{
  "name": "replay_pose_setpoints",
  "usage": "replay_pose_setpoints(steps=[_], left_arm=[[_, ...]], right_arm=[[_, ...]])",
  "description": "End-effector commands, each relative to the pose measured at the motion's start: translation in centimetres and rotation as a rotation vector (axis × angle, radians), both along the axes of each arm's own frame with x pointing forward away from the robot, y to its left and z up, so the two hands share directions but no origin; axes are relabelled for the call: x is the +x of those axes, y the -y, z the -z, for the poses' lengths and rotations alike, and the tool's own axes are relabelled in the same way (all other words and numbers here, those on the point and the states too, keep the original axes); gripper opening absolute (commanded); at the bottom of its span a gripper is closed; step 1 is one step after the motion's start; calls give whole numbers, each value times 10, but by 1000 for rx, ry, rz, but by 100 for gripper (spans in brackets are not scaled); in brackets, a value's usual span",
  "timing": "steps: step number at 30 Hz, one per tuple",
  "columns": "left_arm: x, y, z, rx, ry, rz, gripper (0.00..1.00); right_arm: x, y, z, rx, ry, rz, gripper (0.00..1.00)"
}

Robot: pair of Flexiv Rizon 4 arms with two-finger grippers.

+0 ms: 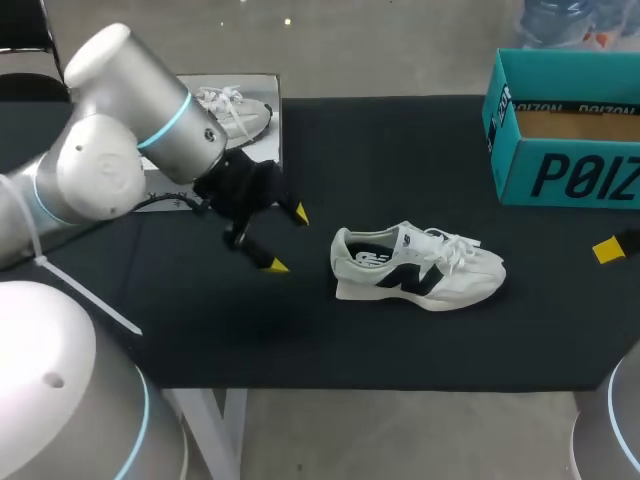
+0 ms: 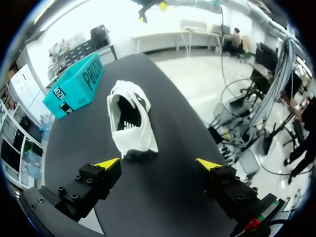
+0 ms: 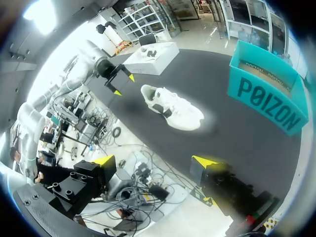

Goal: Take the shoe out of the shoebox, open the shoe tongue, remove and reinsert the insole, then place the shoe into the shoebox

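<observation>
A white sneaker [image 1: 418, 268] with black side marks lies on its sole on the black table, toe toward the right. The teal shoebox [image 1: 565, 128] stands open at the back right, with nothing but its brown floor showing inside. My left gripper [image 1: 285, 240] hovers open just left of the shoe's heel; in the left wrist view the sneaker [image 2: 129, 123] lies ahead of the left gripper [image 2: 158, 164], heel nearest. My right gripper [image 3: 155, 161] is open, off the table's near right edge, far from the sneaker [image 3: 173, 107] and the shoebox [image 3: 266, 94]. One yellow right fingertip [image 1: 608, 250] shows at the head view's right edge.
A white box [image 1: 232, 120] holding another white shoe sits at the table's back left, behind my left arm [image 1: 130, 150]. Bare black tabletop [image 1: 400, 170] stretches between the sneaker and the teal box.
</observation>
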State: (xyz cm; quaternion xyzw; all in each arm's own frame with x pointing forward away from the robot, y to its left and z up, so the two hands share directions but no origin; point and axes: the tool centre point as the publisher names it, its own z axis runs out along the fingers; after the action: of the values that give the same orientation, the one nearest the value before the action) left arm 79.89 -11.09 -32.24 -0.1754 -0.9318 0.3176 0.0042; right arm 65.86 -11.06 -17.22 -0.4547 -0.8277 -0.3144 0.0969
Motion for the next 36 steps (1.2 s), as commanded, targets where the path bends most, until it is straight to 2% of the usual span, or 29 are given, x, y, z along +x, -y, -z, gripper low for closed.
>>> replay_pose_setpoints(steps=[1,12,26,36], left_arm=[[3,-1,14,-142,-51,40,100],[0,-1,36,-270,-102,-3,100],[-2,-5,62,-374,-159,-87,100],[4,-5,74,-477,-184,-34,100]], right_arm=[[0,0,1,-1,0,0,100],[0,0,1,-1,0,0,100],[0,0,1,-1,0,0,100],[0,0,1,-1,0,0,100]])
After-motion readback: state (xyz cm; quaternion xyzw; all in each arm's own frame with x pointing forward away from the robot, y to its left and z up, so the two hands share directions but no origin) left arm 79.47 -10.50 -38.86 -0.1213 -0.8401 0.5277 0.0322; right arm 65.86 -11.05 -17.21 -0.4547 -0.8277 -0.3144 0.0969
